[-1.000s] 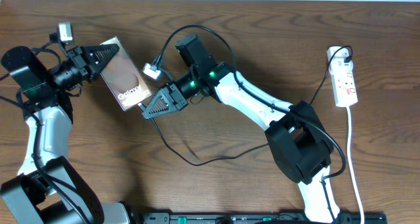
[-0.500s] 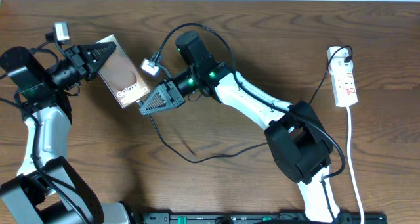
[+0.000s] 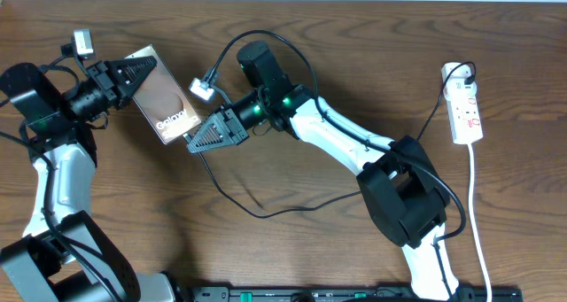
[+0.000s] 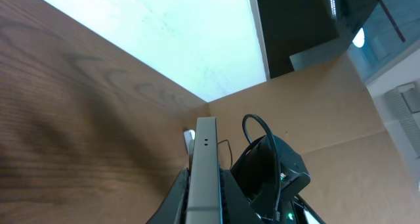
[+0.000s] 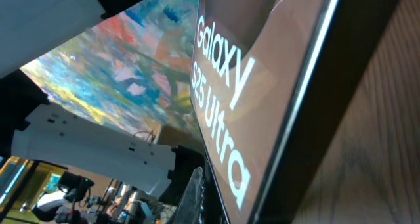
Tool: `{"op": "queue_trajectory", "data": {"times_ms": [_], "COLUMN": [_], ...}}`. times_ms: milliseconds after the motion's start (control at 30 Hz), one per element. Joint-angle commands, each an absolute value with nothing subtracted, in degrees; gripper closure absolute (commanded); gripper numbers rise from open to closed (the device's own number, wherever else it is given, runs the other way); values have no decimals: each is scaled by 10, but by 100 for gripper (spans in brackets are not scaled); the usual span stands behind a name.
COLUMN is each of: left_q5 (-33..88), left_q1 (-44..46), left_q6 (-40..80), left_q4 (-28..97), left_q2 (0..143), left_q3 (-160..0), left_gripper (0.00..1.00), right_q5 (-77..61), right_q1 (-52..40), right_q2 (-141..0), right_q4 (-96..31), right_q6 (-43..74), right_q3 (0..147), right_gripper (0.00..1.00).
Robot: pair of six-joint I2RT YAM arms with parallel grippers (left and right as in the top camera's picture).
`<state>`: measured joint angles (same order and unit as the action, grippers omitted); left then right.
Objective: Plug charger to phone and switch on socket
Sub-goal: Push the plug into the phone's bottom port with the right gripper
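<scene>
My left gripper (image 3: 142, 72) is shut on the upper end of the phone (image 3: 168, 103), holding it tilted at the table's left with its "Galaxy" lettering facing up. In the left wrist view the phone (image 4: 205, 145) shows edge-on between my fingers (image 4: 205, 188). My right gripper (image 3: 191, 146) is shut, its tips at the phone's lower end. The charger's black cable (image 3: 257, 215) runs from those tips in a loop to the socket (image 3: 467, 107) at the far right. Its connector tip is hidden. The right wrist view has the phone's screen (image 5: 262, 86) in the middle, with one finger (image 5: 197, 191) beside its edge.
The socket's white cord (image 3: 478, 213) runs down the right side to the front edge. The charger's plug (image 3: 456, 72) sits in the socket's top end. My right arm (image 3: 354, 147) stretches across the middle of the brown wooden table (image 3: 292, 267).
The phone and my left gripper have shifted slightly left and up. My right gripper has followed left, closing in on the phone's lower end.
</scene>
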<state>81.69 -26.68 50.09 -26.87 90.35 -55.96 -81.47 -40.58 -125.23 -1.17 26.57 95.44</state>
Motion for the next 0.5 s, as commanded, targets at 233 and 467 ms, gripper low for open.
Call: {"op": "queue_trajectory", "data": {"times_ms": [233,467], "left_q5": [900,893], "left_q1": [-255,-255], "left_q6": [480,469], "left_q4": [-263,-263], "left_q2": [903,903], "left_q3": [-557,-557], "left_gripper": [92,93], "right_q5": [-742,-714], "right_q1": [-393,-393], "right_q2": [-1248,-1248], "right_q4": [51,50], "right_q6": [314,329], "right_q3": [974,974], "right_gripper": [99,99]}}
